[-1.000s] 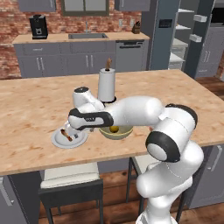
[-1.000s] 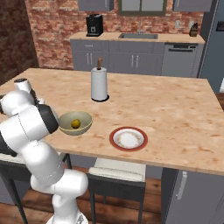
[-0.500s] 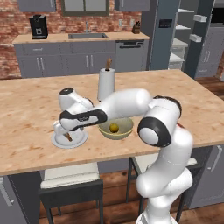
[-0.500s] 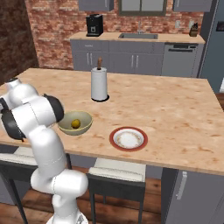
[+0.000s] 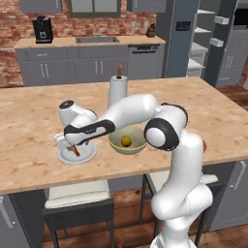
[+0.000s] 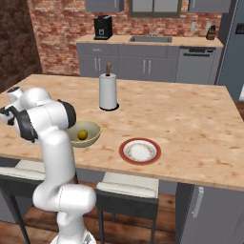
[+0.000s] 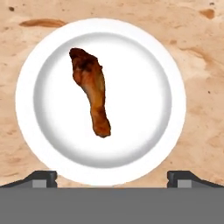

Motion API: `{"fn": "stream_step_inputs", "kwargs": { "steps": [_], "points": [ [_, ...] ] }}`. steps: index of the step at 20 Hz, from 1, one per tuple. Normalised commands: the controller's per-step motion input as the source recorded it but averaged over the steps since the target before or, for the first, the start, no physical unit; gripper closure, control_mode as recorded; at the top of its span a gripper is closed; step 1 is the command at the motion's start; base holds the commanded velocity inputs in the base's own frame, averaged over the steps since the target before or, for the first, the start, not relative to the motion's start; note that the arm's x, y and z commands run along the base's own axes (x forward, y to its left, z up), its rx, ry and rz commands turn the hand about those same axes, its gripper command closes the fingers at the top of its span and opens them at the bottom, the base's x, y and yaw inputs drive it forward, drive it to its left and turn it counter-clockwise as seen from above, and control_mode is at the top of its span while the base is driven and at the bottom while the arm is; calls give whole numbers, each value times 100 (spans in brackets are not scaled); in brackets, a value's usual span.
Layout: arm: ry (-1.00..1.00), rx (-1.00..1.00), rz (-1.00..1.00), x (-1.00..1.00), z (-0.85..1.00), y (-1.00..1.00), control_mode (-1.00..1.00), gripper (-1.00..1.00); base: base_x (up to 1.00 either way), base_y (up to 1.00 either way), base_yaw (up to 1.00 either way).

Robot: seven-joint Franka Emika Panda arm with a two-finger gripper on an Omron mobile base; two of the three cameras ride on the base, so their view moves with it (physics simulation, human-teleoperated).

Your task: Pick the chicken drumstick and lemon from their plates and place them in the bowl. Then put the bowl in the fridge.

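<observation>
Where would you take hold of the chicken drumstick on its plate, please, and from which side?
Probably from straight above, across the thick meaty part of the chicken drumstick. It lies flat, alone on the plain white plate, and that long narrow shape fits between the open jaws.

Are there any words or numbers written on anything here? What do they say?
None: no readable word, number or brand stands on anything here.
The fridge has a small black panel, too small to tell if it bears any marks.
The coffee machine shows no label.
The plain plate, the chicken drumstick, the bowl and the red-rimmed plate bear no writing.
</observation>
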Motion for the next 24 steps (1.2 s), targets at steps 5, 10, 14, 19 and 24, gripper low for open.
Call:
{"fn": "stream_step_inputs", "kwargs": {
  "steps": [5,10,14,19,24],
  "points": [
    [0,0,-1,28,-26,6,-100,-100,0,0,0],
    [0,0,0,27,-19,3,-100,-100,0,0,0],
    [0,0,1,10,-21,0,-100,-100,0,0,0],
    [0,0,0,3,-18,0,-100,-100,0,0,0],
    [0,0,0,10,-15,0,-100,-100,0,0,0]
  ]
}}
